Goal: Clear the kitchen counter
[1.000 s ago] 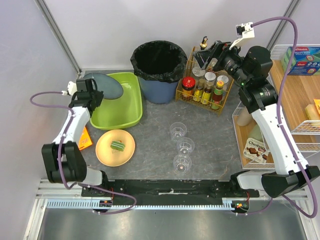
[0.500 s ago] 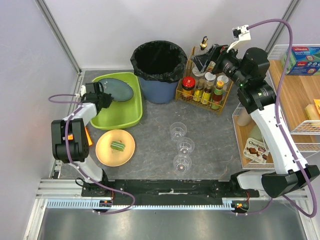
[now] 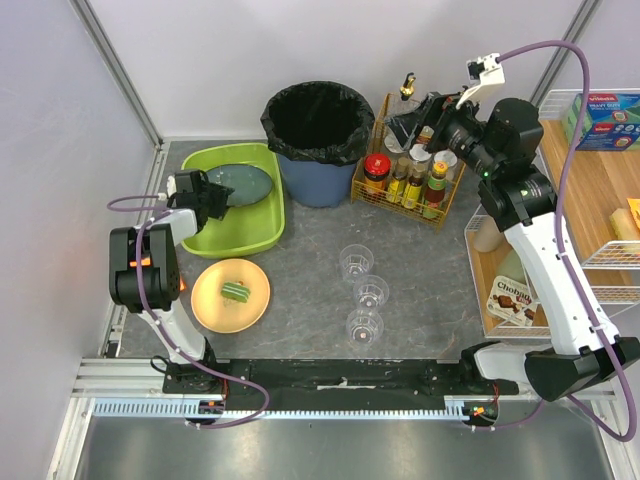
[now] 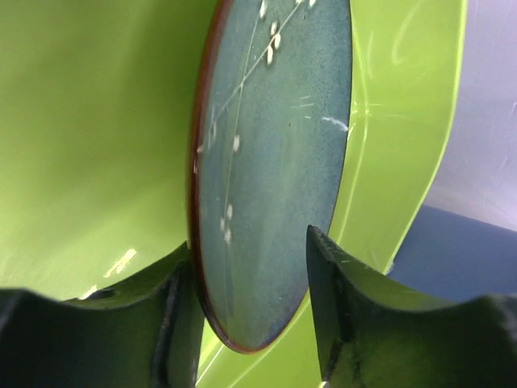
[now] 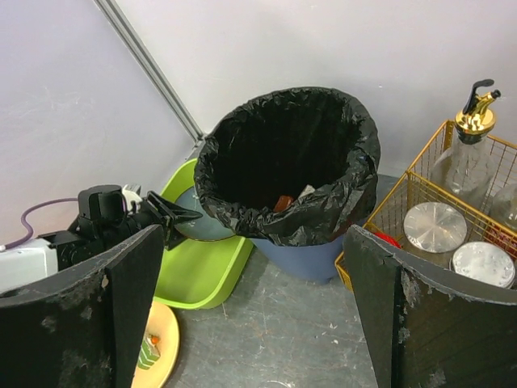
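Top external: left gripper [image 3: 213,196] is hovering at the left rim of the lime-green plastic tub [image 3: 240,232], and the round teal ceramic plate [image 3: 246,182] is lying inside that tub. Right of the tub, the grey stone-look kitchen counter [image 3: 430,280] is carrying three clear glasses [image 3: 364,292]. On the tub's near side a yellow plate with a green cake slice [image 3: 231,293] is waiting.

Left wrist: fingers [image 4: 327,315] are standing apart either side of the teal plate's lower rim, not clamping.

Right wrist: right gripper [image 5: 252,242], well right of the tub, is hanging spread wide, holding nothing.

Progress looks early: teal plate tubbed, yellow plate and glasses remaining.
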`<state>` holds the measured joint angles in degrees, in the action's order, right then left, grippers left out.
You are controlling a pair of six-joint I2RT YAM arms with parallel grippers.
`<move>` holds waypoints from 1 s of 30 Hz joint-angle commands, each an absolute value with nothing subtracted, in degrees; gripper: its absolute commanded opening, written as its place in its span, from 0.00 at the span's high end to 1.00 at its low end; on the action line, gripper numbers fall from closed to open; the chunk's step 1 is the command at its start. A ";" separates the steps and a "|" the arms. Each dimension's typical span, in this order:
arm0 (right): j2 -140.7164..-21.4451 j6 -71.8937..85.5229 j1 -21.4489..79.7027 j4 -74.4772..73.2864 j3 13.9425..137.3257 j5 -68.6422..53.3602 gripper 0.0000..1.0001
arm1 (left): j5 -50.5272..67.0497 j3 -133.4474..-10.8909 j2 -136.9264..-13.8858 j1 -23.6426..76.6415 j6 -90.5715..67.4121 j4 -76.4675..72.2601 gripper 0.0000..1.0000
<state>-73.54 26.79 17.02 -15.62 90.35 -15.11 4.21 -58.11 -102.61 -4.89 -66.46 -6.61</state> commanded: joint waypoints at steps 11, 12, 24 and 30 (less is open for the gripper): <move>-73.65 25.23 16.96 -18.11 90.70 -16.17 0.02 | -5.62 -68.99 -101.78 -5.36 -62.06 11.33 0.18; -73.74 24.96 16.88 -18.19 90.62 -16.43 0.02 | -6.58 -70.13 -101.95 -5.27 -60.31 13.43 0.17; -74.27 25.84 18.01 -10.74 81.23 -29.43 0.02 | -14.33 -74.53 -97.40 -5.19 -48.70 23.99 0.09; -77.86 26.28 31.26 -4.31 74.62 -26.03 0.02 | -8.80 -73.48 -87.12 -5.19 -42.81 23.91 0.10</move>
